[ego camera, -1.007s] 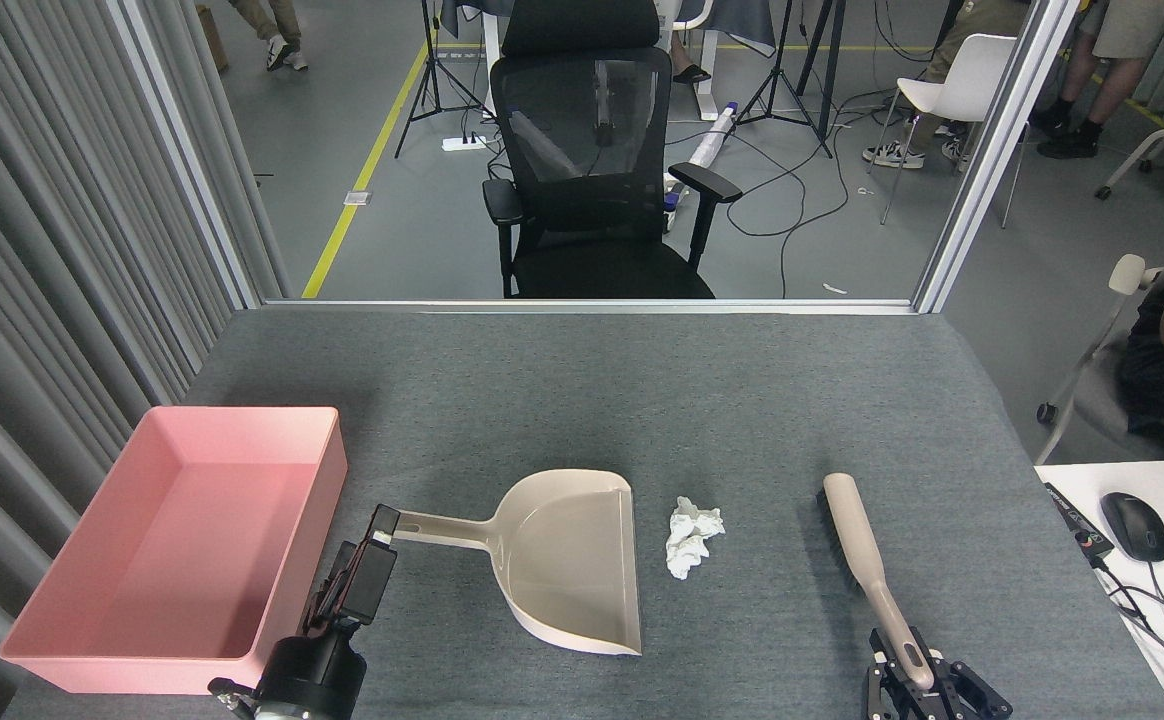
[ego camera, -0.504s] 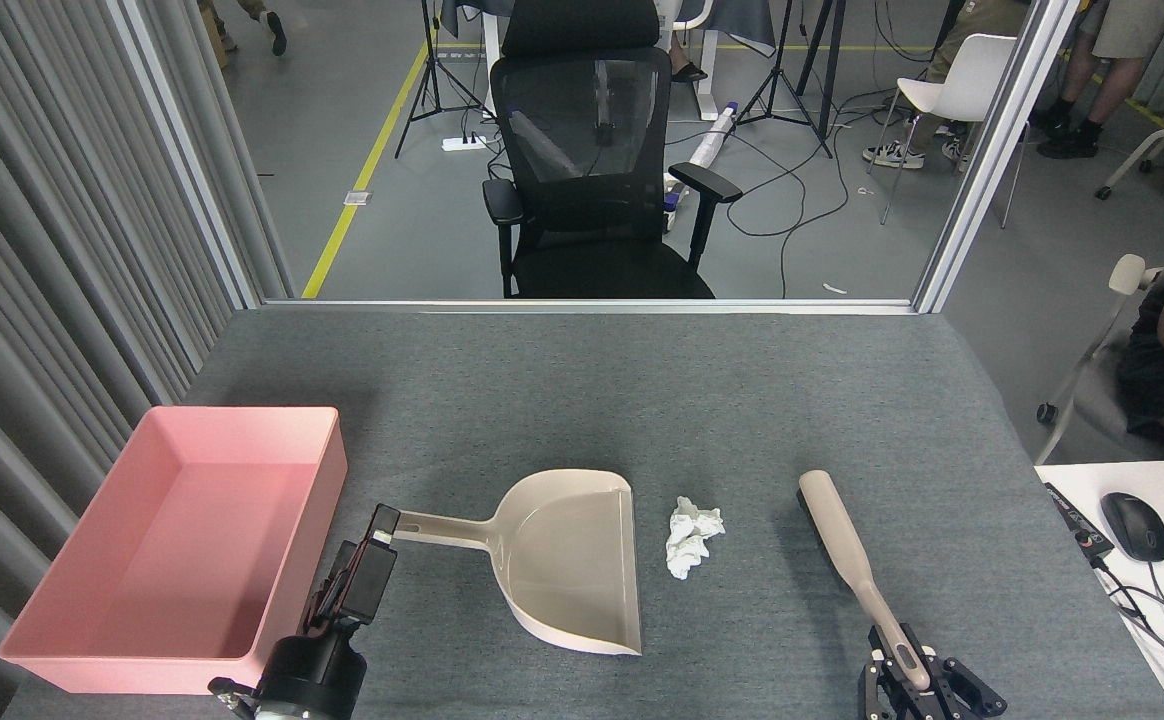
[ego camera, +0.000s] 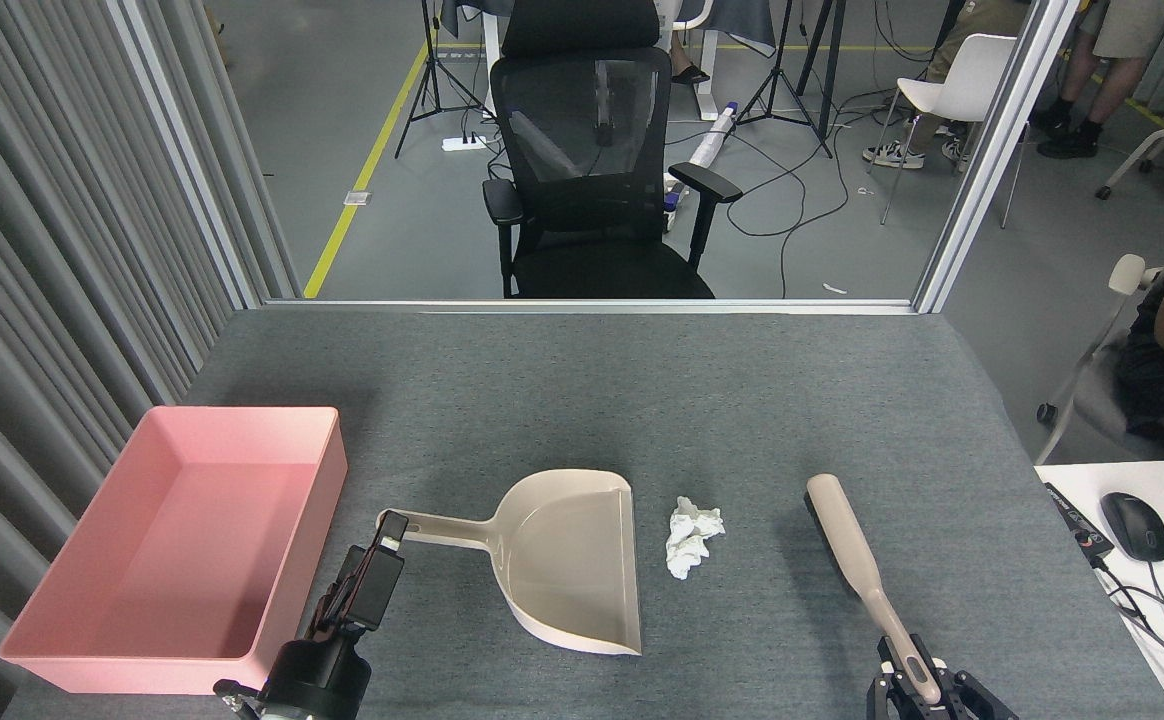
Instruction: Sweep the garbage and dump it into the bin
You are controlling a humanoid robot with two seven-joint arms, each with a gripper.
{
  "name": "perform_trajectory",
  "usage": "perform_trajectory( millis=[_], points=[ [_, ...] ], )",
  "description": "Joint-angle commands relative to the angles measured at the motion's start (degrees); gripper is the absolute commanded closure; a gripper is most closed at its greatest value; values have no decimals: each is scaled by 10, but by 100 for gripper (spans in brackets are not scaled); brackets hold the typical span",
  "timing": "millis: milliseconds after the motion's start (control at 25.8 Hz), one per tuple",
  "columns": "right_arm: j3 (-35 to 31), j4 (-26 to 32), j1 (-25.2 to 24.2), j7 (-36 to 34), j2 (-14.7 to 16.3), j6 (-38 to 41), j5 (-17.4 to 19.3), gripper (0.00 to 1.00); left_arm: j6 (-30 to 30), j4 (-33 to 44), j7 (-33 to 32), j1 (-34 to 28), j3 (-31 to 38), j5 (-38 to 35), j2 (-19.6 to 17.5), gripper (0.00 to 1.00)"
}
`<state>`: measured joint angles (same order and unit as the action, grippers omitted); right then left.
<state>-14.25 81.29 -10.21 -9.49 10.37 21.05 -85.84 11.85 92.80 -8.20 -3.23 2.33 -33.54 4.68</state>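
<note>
My right gripper (ego camera: 927, 690), bottom right of frame, is clenched on the brush (ego camera: 857, 560) handle; my left gripper (ego camera: 387, 535), lower left, sits at the dustpan (ego camera: 567, 560) handle tip, grip unclear, cannot tell. Garbage (ego camera: 692, 535) lies just right of the dustpan mouth; bin (ego camera: 177, 535) far left, empty. Risk: an unheld pan slides when the brush pushes. Versus 0.5 s ago, the brush shifted slightly right and the left gripper moved a bit right.

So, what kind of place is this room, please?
Probably a robotics lab or recording studio, not a home: black tripod stands and loose black cables on the grey floor, a black mesh office chair, and a grey felt-covered test table.
</note>
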Motion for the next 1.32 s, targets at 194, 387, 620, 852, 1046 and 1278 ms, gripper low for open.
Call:
perform_trajectory(
  millis=[194,387,620,852,1046,1278],
  points=[
    [-2,12,-11,-1,-7,0,1,91,14,-72,42,3,-29,1,5,1],
    [-2,12,-12,-1,-11,0,1,91,22,-133,73,32,-35,1,9,1],
    [-2,13,-12,-1,-11,0,1,91,13,-188,75,66,-35,0,14,1],
    [-1,13,-13,-1,-13,0,1,91,20,-242,75,99,-34,1,17,1],
    [-1,15,-13,-1,-15,1,1,91,18,-274,75,126,-33,-16,22,1],
    [-2,20,-17,-1,-15,2,1,91,18,-328,74,161,-28,-15,23,2]
  ],
)
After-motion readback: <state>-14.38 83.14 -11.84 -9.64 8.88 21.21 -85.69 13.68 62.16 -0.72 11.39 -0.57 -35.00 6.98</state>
